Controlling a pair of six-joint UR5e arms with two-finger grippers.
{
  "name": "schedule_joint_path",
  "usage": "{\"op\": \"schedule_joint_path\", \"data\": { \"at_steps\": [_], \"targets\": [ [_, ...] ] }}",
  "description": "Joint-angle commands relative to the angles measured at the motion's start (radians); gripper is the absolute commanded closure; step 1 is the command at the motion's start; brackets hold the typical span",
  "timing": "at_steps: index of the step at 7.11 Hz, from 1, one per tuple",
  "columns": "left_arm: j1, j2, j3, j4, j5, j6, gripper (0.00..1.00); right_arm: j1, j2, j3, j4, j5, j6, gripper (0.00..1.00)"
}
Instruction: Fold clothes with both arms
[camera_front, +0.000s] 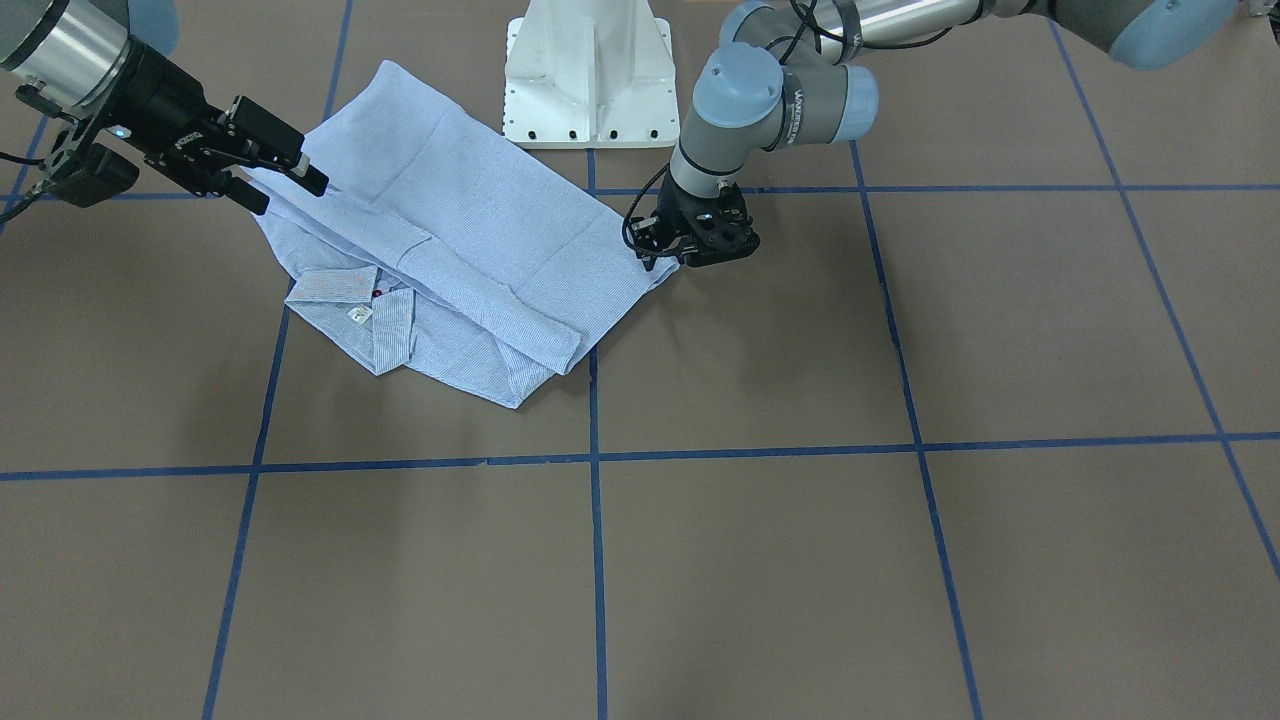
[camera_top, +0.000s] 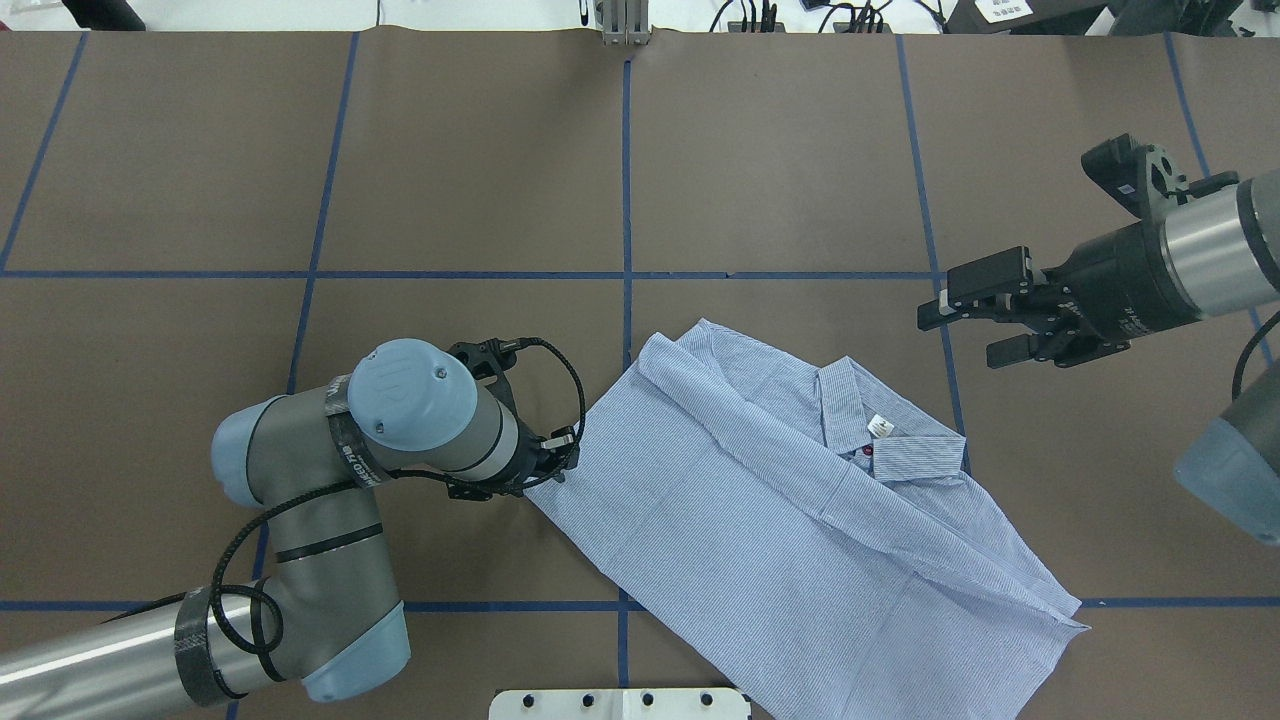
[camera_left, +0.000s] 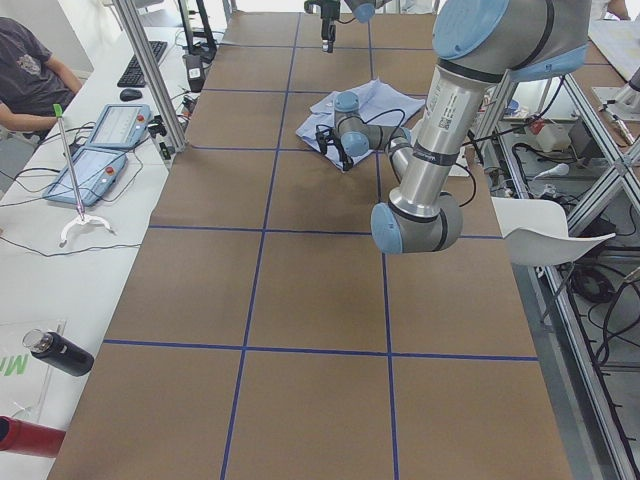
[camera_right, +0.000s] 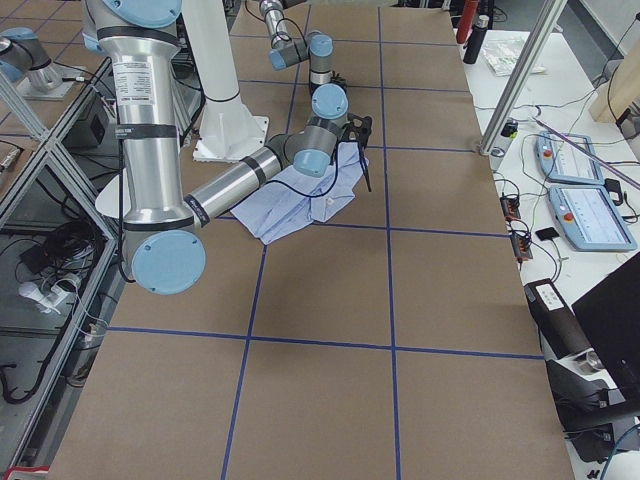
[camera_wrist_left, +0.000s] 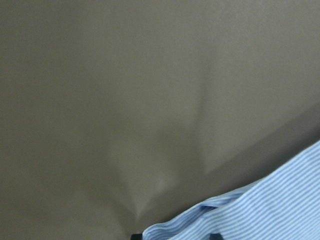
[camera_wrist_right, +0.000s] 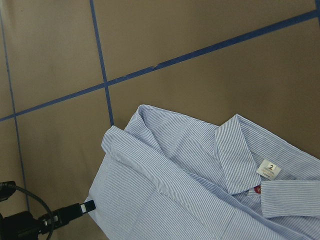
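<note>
Left end effector (camera_top: 548, 462) is down at the surface (camera_top: 480, 160), fingertips at a corner edge of the shirt (camera_top: 780, 530). Its wrist view shows striped cloth between two dark tips, but whether they pinch it cannot be told. From this end effector the shirt spreads flat toward the right one, partly folded, with a long fold running across it. Right end effector (camera_top: 958, 335) hovers above the surface, fingers spread apart with nothing between them. The collar (camera_top: 850, 400) lies near it on the surface, not touching, its white label (camera_top: 879, 426) facing up.
</note>
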Motion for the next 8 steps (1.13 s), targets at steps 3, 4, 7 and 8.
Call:
{"op": "schedule_joint_path", "data": {
  "at_steps": [3,4,7,8],
  "targets": [
    [0.0,-0.006,0.015,-0.006,0.0,0.001,0.48,0.0,0.0,-0.004,0.0,0.0,0.0,0.0],
    [0.0,-0.008,0.015,-0.006,0.0,-0.002,0.58,0.0,0.001,-0.006,0.0,0.0,0.0,0.0],
    [0.0,-0.008,0.015,-0.005,-0.001,-0.002,1.0,0.002,0.001,-0.009,-0.002,0.0,0.0,0.0],
    [0.0,-0.008,0.014,-0.005,-0.001,-0.002,1.0,0.002,0.001,-0.01,-0.002,0.0,0.0,0.0]
  ]
}}
